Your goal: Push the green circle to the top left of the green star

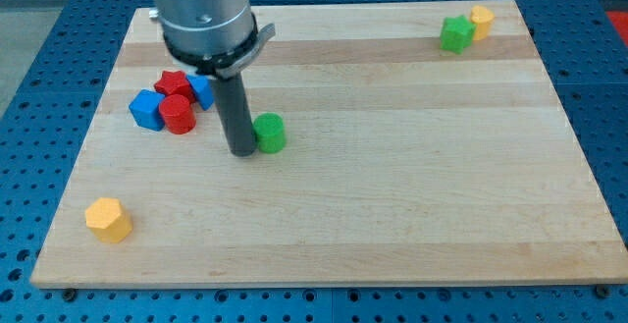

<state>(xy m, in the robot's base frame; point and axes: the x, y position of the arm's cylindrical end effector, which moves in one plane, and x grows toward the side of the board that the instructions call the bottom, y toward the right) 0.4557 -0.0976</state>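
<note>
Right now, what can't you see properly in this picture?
- Blue block behind the red star: my rod covers part of it, so its shape is unclear.
- My tip against the green circle: touching or a hair apart, too close to tell.
- Yellow block beside the green star: too small for its shape.

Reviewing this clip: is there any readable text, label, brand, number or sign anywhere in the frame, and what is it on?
None: no word, number, logo or sign can be read.
The wooden board is bare wood grain.
The green circle, green star and the other blocks are plain coloured.
The arm's grey housing above my tip shows no marking.
</note>
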